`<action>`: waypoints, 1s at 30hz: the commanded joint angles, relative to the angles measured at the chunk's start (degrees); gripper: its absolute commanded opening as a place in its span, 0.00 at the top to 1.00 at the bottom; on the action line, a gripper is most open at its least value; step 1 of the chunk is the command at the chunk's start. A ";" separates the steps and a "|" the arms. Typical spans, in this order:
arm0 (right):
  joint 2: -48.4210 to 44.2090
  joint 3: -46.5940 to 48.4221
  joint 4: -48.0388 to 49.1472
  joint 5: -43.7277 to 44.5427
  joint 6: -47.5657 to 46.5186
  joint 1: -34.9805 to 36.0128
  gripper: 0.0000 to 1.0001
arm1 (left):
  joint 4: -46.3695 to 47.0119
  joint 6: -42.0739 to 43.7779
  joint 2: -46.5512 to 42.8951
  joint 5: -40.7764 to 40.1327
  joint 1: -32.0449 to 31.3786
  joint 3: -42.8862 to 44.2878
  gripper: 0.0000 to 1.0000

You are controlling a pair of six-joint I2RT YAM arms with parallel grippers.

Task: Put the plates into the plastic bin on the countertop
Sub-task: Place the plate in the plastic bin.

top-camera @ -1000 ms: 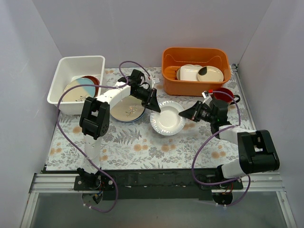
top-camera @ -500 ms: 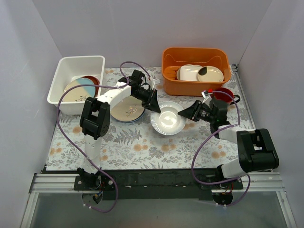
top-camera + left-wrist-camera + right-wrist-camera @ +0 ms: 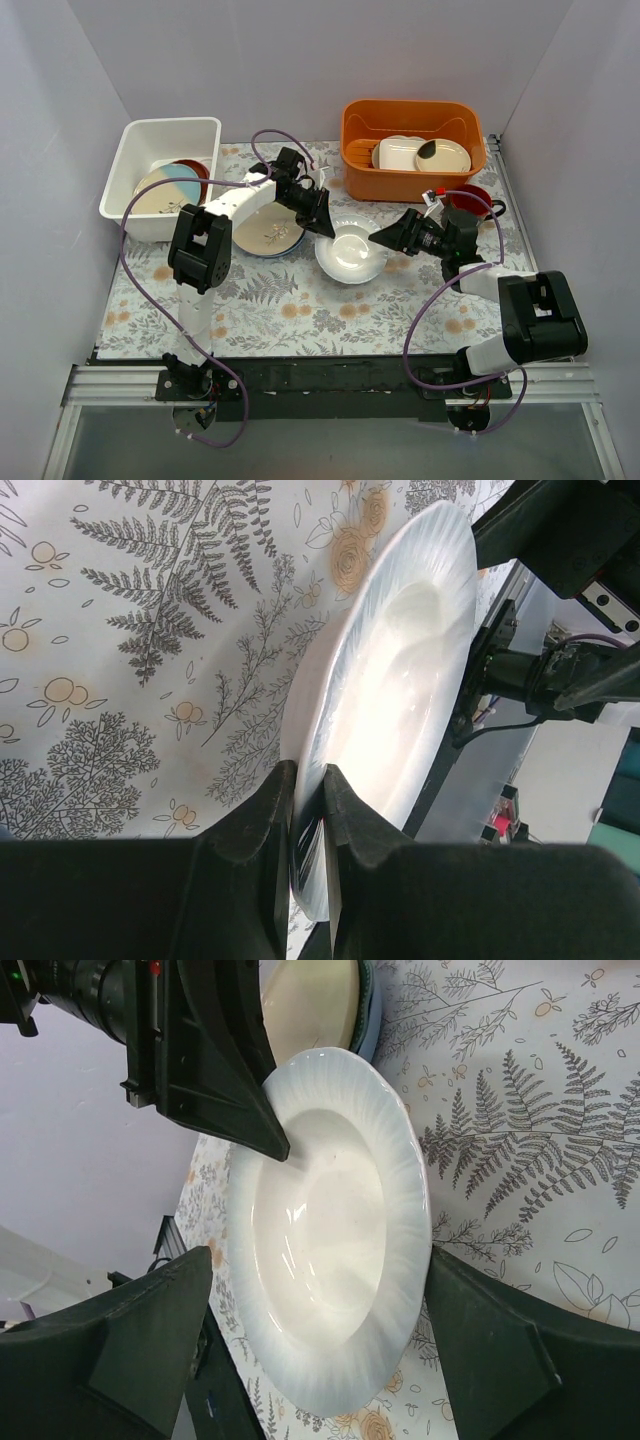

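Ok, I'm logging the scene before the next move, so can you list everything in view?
white plate: one, silvery white, mid countertop, rim pinched by left hand
stacked plates: at least two, cream with sprig over blue, left of the white plate
plates in bin: two seen, cream-and-teal and red-brown
plastic bin: one, white, far left
orange tub: one, orange, far right
dishes: count unclear, cream, in orange tub
mug: one, red, in front of orange tub
countertop: one, grey fern and orange flower print
left hand: black, shut on white plate
right hand: black, open, fingers either side of white plate
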 commanded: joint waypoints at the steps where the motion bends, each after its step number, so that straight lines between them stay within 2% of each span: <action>1: -2.08 1.32 -0.32 0.97 -2.69 0.19 0.07 | 0.37 -1.00 -1.56 2.73 0.07 1.94 1.00; 8: -2.43 1.59 -2.08 1.76 -3.57 0.11 0.02 | 0.45 -1.00 -1.56 2.20 0.07 1.94 1.00; 19: -1.72 2.12 -3.23 1.59 -4.36 0.19 0.02 | 1.95 -1.96 -3.06 -0.70 0.60 1.24 1.00; 30: -2.95 2.29 -6.92 2.38 -6.74 0.19 0.02 | 7.57 -5.92 -7.71 -1.57 5.43 -1.04 1.00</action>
